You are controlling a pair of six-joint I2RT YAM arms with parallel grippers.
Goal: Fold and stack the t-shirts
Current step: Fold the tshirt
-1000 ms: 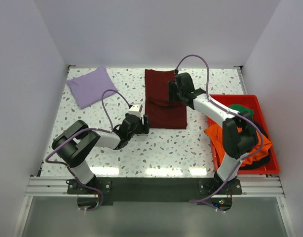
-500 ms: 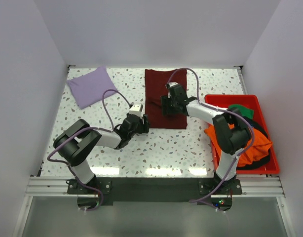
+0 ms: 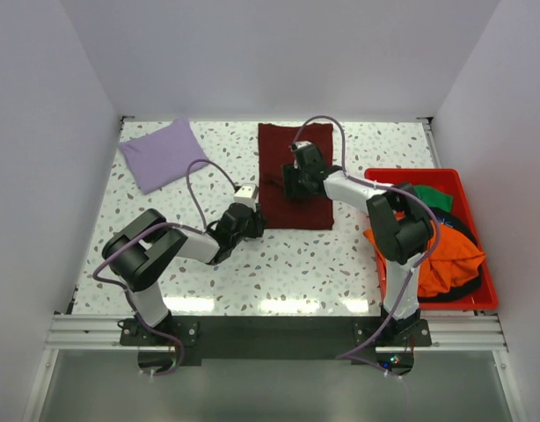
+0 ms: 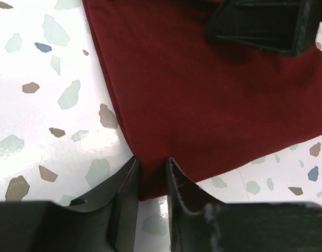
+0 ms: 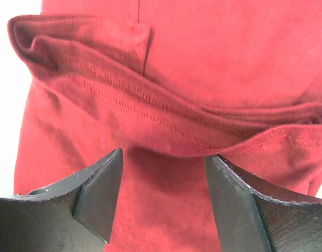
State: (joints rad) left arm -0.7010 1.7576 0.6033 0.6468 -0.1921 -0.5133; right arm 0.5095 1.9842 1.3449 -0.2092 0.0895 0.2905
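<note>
The dark maroon t-shirt lies folded into a long rectangle at the back middle of the table. My left gripper is at its near-left corner; in the left wrist view the gripper is shut on that corner of the maroon t-shirt, with cloth between the fingers. My right gripper hovers over the shirt's middle. In the right wrist view it stands open just short of a raised crosswise fold. A lavender t-shirt lies folded at the back left.
A red plastic bin stands at the right edge. It holds an orange t-shirt, a green one and a black one. The white walls close in on three sides.
My right gripper has moved left across the maroon t-shirt to its middle. My left gripper has narrowed from open onto the shirt's near-left corner.
</note>
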